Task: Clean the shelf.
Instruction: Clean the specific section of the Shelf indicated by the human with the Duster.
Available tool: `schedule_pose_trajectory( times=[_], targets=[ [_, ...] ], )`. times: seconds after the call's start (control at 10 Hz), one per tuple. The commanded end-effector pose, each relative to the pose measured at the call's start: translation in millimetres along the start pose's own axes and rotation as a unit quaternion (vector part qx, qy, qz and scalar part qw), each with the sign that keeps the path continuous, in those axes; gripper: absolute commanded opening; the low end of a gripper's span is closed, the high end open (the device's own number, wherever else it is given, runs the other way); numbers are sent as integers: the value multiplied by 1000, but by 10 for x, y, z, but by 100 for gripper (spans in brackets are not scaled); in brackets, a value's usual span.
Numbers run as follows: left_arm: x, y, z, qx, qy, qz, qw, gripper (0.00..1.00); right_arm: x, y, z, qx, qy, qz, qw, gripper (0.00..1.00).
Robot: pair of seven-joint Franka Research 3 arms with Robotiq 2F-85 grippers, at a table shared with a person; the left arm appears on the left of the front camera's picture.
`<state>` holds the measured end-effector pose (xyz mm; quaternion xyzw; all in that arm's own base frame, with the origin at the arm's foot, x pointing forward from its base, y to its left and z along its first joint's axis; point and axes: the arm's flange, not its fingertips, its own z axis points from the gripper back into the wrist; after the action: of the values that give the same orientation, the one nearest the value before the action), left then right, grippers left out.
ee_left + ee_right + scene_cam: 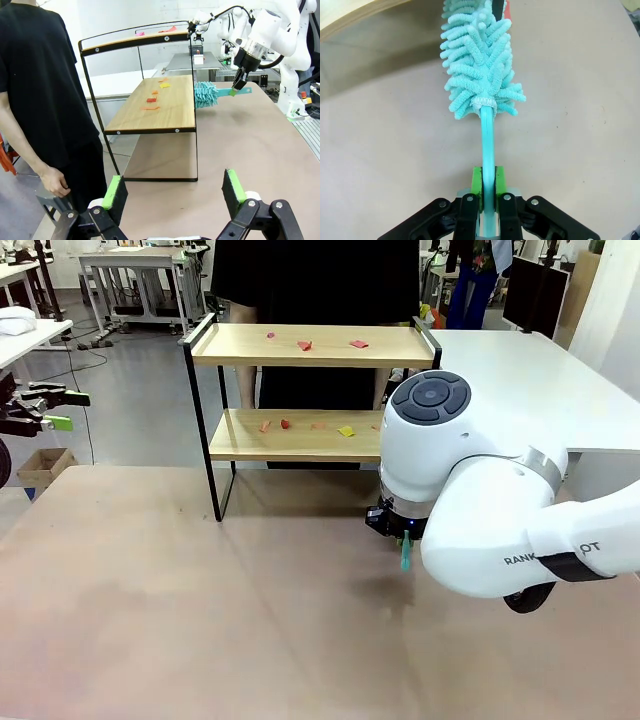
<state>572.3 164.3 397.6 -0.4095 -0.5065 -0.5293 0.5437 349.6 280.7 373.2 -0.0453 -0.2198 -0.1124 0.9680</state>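
The shelf (pixel 240 345) stands at the table's far side, with light wooden boards in a black frame. Small red and pink paper scraps (pixel 305 344) lie on its top board, and more scraps (pixel 346 430) lie on the lower board (pixel 150 112). My right gripper (pixel 488 187) is shut on the handle of a teal fluffy duster (pixel 480 70). In the left wrist view the duster's head (pixel 206 94) is just in front of the lower board. My right arm's bulk hides most of that gripper (pixel 400 532) in the front view. My left gripper (pixel 175 192) hangs open and empty, off the table's left side (pixel 62 410).
A person in black (pixel 40 90) stands behind the shelf, one hand (pixel 56 182) hanging down. The brown tabletop (pixel 200 600) stretches in front of the shelf. A white table (pixel 520 380) adjoins at the right.
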Motion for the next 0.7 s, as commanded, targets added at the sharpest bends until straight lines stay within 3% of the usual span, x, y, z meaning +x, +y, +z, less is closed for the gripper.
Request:
schedule_pose_trajectory(
  times=[0.0, 0.6],
  targets=[
    [27, -19, 5, 0, 1, -1, 1000, 100, 5, -104, 89, 23, -14, 13, 1000, 13],
    [27, -19, 5, 0, 1, -1, 1000, 100, -23, -313, 412, 61, -35, 91, 993, 13]
  ],
)
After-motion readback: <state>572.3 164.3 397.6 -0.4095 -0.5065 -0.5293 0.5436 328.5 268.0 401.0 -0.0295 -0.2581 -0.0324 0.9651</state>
